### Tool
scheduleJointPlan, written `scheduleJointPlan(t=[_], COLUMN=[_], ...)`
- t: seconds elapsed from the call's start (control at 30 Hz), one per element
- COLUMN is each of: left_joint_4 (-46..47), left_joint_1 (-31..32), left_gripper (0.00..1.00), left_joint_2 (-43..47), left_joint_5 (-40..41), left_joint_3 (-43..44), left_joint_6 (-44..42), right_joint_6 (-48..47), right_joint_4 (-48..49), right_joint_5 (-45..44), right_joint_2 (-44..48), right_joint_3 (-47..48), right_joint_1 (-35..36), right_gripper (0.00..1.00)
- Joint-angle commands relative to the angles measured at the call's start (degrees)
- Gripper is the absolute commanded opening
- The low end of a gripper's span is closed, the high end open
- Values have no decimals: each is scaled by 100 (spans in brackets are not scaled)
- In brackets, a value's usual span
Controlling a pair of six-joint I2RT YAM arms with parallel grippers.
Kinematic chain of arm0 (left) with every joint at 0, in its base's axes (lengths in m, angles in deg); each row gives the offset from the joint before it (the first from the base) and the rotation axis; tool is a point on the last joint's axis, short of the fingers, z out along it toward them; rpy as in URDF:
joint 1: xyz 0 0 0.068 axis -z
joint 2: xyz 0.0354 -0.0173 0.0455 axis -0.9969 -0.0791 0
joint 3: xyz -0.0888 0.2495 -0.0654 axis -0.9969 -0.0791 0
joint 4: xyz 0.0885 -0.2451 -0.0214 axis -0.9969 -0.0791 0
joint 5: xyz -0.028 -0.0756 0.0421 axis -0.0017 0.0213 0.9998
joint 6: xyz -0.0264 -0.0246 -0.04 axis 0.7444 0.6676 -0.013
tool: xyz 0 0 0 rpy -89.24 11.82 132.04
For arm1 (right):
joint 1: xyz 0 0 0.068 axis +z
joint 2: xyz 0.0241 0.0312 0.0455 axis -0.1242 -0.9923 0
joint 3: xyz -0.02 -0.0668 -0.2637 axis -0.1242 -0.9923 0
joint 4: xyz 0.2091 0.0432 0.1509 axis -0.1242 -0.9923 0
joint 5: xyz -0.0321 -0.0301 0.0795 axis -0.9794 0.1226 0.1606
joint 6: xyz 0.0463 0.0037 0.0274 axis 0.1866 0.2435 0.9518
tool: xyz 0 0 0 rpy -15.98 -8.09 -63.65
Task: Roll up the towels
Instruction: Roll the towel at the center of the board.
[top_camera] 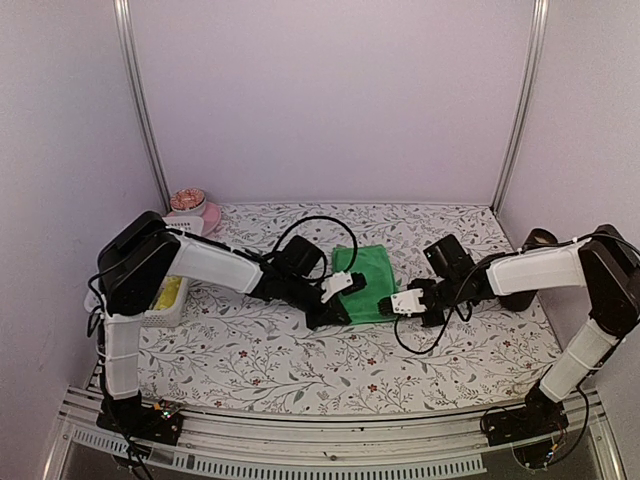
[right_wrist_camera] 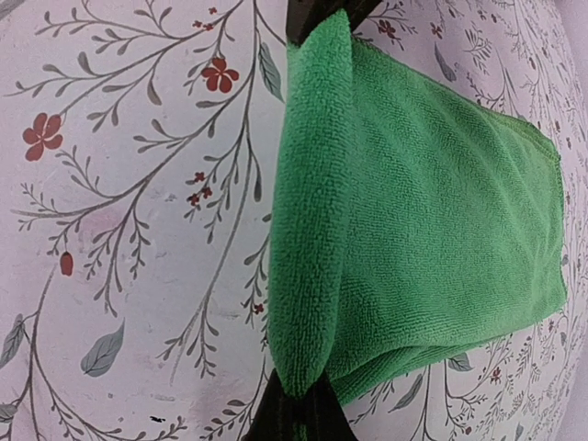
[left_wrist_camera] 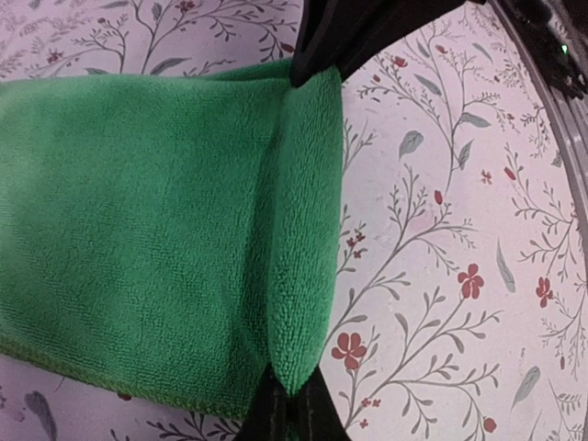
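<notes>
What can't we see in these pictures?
- Top view: yellow-lime cloth towel in the white mesh basket, mostly hidden under the black-and-white left arm.
- Top view: what sits in the pink bowl, too small.
- Left wrist view: far end of the bright green cloth towel, cut off by the picture edge.

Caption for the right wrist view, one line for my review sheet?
The right jaws, shut on a raised fold along the edge of the green towel, above the floral table.

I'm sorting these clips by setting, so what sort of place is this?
Probably a robot test booth: plain pale walls with metal rails, a flower-patterned table, and a left arm and right arm bolted to a frame at its near edge.
</notes>
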Motion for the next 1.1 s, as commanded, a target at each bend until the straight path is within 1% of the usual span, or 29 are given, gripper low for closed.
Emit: scheduleJointPlan(t=[0.0, 0.2, 0.33, 0.5, 0.73, 0.83, 0.97, 1.07], left_joint_4=[-143, -117, -41, -27, -90, -158, -272, -235], left_joint_1=[-58, -177, -256, -371, -433, -440, -441, -444], left_gripper=[0, 0, 0, 0, 0, 0, 4, 10], left_joint_2=[236, 139, 113, -7, -196, -300, -442, -461], left_joint_5=[-119, -36, 3, -43, 136, 239, 381, 558], left_joint_3=[-70, 11, 17, 122, 251, 330, 468, 483], left_joint_6=[83, 185, 231, 288, 325, 330, 317, 347], right_joint_6=[277, 489, 592, 708, 942, 1059, 1106, 1143], right_joint_4=[-945, -1678, -1988, -2201, -2280, -2287, -2287, -2279], right_joint_5=[299, 503, 632, 676, 557, 488, 394, 271], right_joint_2=[-200, -616, -856, -1180, -1529, -1638, -1696, -1773], right_joint_3=[508, 1103, 1437, 1800, 2211, 2273, 2273, 2273], right_joint_1=[-89, -213, -353, -483, -593, -645, -653, -659], right_gripper=[2, 3, 3, 3, 4, 10, 10, 9])
